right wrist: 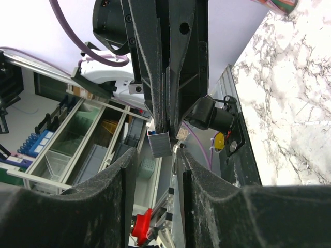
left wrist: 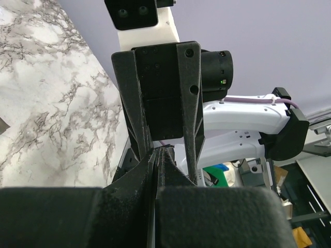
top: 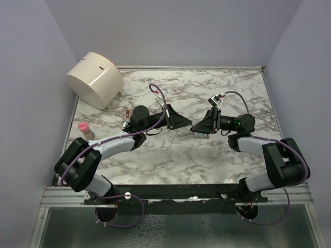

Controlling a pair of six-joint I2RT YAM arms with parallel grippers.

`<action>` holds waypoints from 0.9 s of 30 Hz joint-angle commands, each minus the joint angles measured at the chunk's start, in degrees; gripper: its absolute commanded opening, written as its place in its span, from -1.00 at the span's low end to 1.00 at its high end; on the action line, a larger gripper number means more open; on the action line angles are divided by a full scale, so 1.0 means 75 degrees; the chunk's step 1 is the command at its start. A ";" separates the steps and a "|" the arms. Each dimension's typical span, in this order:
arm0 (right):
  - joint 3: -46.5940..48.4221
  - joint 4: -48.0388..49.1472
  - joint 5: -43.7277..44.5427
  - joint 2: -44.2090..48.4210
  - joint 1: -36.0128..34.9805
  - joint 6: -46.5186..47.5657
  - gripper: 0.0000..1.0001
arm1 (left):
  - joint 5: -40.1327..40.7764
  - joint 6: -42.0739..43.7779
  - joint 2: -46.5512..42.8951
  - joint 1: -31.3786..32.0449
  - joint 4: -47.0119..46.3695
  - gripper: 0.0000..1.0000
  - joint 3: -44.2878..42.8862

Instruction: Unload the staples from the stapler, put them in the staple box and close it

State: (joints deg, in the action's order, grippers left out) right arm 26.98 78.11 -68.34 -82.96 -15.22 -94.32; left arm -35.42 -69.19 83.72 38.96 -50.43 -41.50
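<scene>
Handover: the staple strip (right wrist: 160, 143) is pinched by the left gripper (right wrist: 165, 129); the right gripper (right wrist: 155, 165), jaws parted around it, must be closed squarely

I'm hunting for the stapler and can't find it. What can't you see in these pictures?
Stapler: partly hidden behind the left arm, on the table at the left. From above, the left gripper and right gripper meet and cover what is between them.
Left wrist: shut fingers hide anything pinched between them.
Right wrist: grey block, perhaps staples, too small to be sure.
Right wrist: colourful thing cut off by the top edge.
</scene>
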 commanded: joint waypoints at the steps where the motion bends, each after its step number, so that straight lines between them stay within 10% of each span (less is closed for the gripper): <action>1: 0.0022 0.0533 0.0187 -0.0098 -0.0044 -0.0070 -0.31 | -0.0220 -0.0067 0.0064 -0.0027 -0.0439 -1.00 0.0113; 27: 0.0123 0.0274 0.0194 -0.0085 -0.0044 0.0186 -0.37 | -0.0375 -0.0102 0.0125 0.0044 -0.0549 -1.00 0.0174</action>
State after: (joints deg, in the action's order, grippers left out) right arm 27.00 79.31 -68.05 -83.61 -15.31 -94.19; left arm -36.69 -70.00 84.29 39.11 -51.99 -40.64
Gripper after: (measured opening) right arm 0.328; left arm 0.010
